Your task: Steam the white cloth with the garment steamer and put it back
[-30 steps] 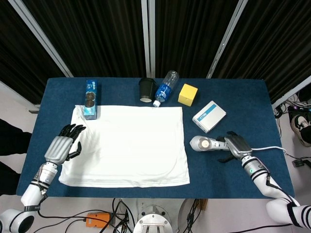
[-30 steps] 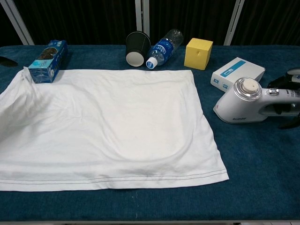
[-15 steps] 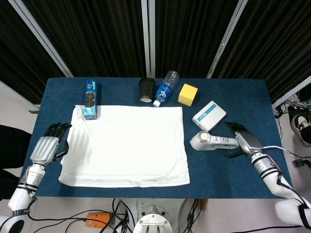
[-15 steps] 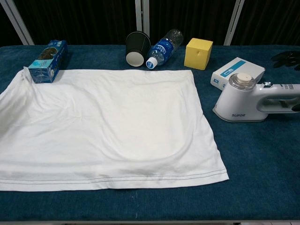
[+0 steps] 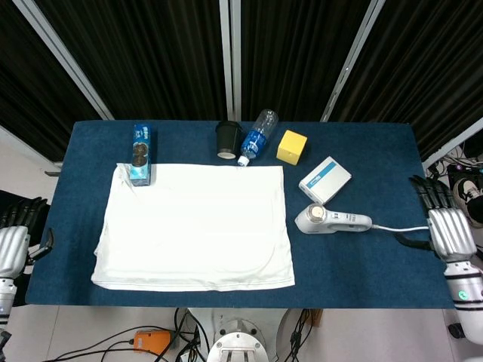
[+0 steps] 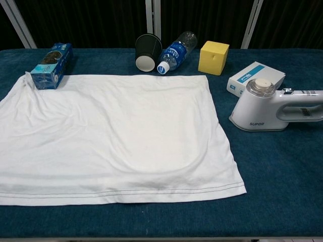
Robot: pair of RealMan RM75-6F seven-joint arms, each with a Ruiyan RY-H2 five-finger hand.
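Observation:
The white cloth (image 5: 196, 226) (image 6: 111, 136) lies spread flat over the left and middle of the blue table (image 5: 355, 264). The white garment steamer (image 5: 330, 220) (image 6: 272, 111) stands on the table just right of the cloth, its handle pointing right and its cord trailing toward the table's right edge. My right hand (image 5: 447, 226) is off the table's right edge, fingers spread, holding nothing, well clear of the steamer. My left hand (image 5: 13, 240) is off the left edge, also holding nothing. Neither hand shows in the chest view.
Along the back edge lie a blue snack box (image 5: 140, 154), a black paper cup (image 5: 227, 139) on its side, a tipped water bottle (image 5: 256, 137), a yellow cube (image 5: 291, 146) and a white-and-blue box (image 5: 325, 180) just behind the steamer.
My right hand has let go of the steamer's handle and pulled back past the right edge. My left hand has drawn away from the cloth's left side to beyond the left edge.

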